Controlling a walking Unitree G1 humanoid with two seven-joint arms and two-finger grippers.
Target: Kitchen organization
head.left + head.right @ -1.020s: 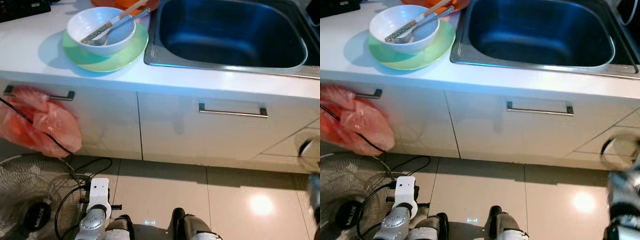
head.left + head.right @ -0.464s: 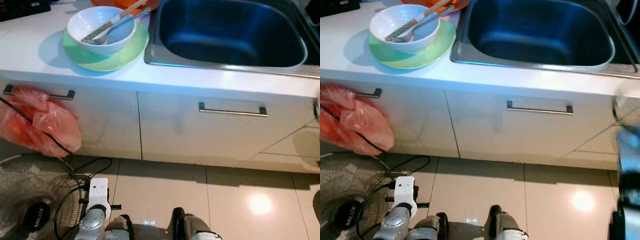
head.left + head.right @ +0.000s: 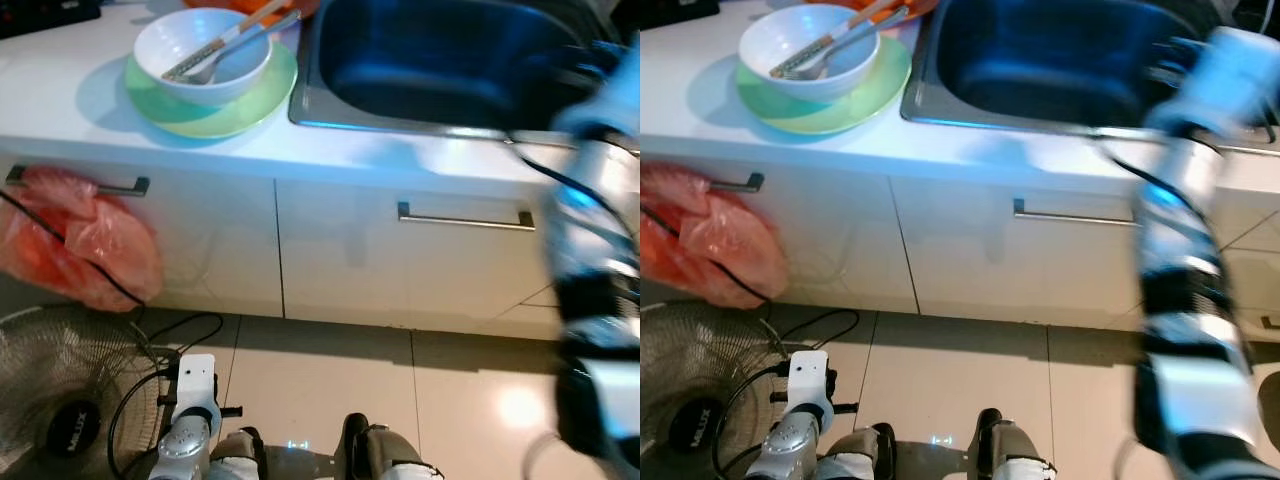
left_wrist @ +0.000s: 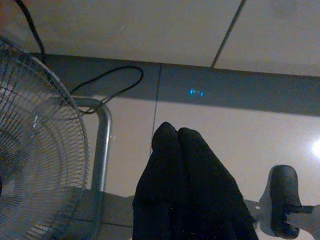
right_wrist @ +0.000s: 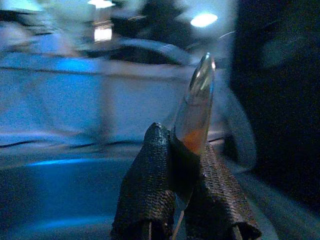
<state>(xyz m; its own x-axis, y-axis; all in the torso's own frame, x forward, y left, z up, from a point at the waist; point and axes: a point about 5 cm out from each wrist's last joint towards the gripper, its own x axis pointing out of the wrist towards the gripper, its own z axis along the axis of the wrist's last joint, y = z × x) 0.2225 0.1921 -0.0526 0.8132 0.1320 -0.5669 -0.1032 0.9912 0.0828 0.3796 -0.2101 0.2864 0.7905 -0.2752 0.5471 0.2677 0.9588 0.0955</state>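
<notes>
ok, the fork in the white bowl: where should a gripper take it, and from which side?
Probably by the handle end of the fork. It leans over the far rim of the white bowl toward the sink, raised off the counter, while its tines lie low inside the bowl. Come from above on the sink side.

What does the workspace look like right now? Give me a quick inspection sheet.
Surface: white counter with steel sink, basin bare.
Job's things: white bowl holding fork and chopsticks, on green plate; metal spoon in right gripper.
Clutter: red plastic bag on drawer handle.
Grippers: right gripper shut on spoon, blurred by sink; left gripper shut, hanging.
Cables: black cable on floor.
Surroundings: floor fan, tiled floor.
</notes>
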